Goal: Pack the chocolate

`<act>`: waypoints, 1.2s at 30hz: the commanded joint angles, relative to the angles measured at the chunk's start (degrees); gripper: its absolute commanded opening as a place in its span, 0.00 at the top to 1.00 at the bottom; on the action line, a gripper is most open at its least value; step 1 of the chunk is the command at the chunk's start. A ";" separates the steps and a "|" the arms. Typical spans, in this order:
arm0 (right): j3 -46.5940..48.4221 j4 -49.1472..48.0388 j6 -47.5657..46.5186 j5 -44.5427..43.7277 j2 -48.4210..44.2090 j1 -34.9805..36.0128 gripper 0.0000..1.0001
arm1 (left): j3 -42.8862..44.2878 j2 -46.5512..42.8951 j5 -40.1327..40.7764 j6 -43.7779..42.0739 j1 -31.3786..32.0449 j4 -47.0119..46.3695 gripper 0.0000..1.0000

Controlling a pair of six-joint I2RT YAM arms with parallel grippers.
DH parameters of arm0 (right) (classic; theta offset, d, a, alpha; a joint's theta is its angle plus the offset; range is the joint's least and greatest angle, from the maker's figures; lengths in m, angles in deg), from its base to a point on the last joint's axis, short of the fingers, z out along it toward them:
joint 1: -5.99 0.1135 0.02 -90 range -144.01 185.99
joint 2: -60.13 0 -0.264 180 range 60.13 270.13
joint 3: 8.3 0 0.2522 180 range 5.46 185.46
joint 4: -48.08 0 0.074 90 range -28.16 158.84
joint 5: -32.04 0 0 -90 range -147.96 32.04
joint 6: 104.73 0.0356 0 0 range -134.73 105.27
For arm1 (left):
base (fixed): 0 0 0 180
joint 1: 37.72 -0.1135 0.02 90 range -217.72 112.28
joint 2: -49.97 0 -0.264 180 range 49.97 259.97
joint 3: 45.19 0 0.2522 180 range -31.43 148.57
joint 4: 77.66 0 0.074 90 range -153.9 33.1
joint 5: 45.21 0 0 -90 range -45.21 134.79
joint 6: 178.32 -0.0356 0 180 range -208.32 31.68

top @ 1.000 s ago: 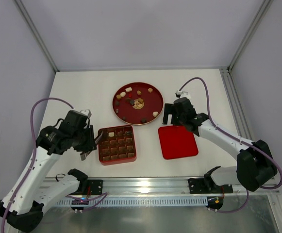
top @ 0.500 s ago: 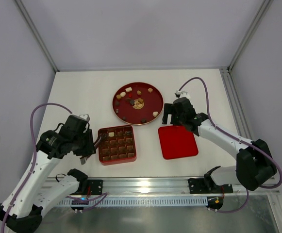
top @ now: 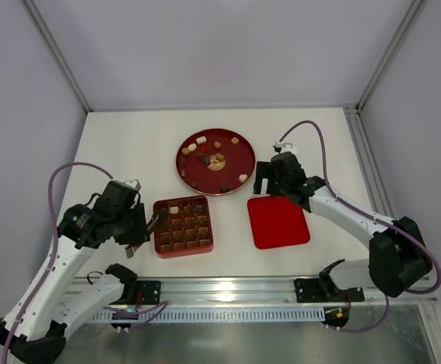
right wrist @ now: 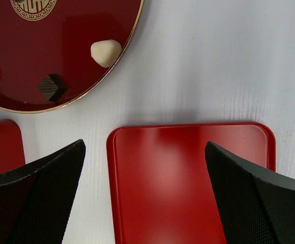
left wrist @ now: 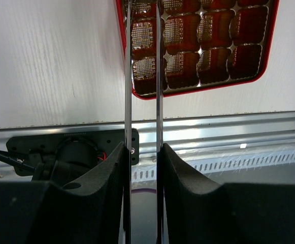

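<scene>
Several chocolate pieces (top: 243, 178), dark, tan and cream, lie on a round red plate (top: 186, 171). The right wrist view shows a cream piece (right wrist: 105, 52) and a dark one (right wrist: 51, 86) near the plate's rim. The square red tray (top: 184, 253) holds a cream piece (top: 174, 208) in its far row. My left gripper (top: 143, 226) (left wrist: 142, 152) is at the tray's left edge, shut on thin metal tweezers (left wrist: 128, 76) that reach over the tray (left wrist: 203, 89). Their tips are cut off. My right gripper (top: 269, 184) (right wrist: 144, 147) hangs open over the far edge of the red lid (right wrist: 188, 178).
The flat red lid (top: 278, 222) lies right of the tray. A metal rail (top: 228, 292) runs along the near table edge, also seen below the tray as a rail (left wrist: 213, 127). Walls and frame posts enclose the table on three sides.
The left arm has drawn slightly down and toward the near side, its gripper staying at the tray's left edge. The right arm has not moved.
</scene>
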 commanded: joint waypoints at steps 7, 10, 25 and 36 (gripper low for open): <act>1.63 -2.61 0.34 0.04 0.00 -0.09 0.00 | 0.26 0.12 0.15 0.41 0.07 5.76 0.67; 1.72 -2.61 0.35 0.04 0.09 0.00 0.00 | 0.52 0.12 0.24 0.33 0.07 5.76 0.66; 1.98 -2.78 0.34 0.13 0.44 0.00 0.00 | 0.87 0.47 0.94 0.50 0.07 5.76 0.63; 1.89 -2.87 0.34 0.21 0.35 0.00 0.00 | 3.59 1.09 0.85 0.50 0.16 5.94 0.63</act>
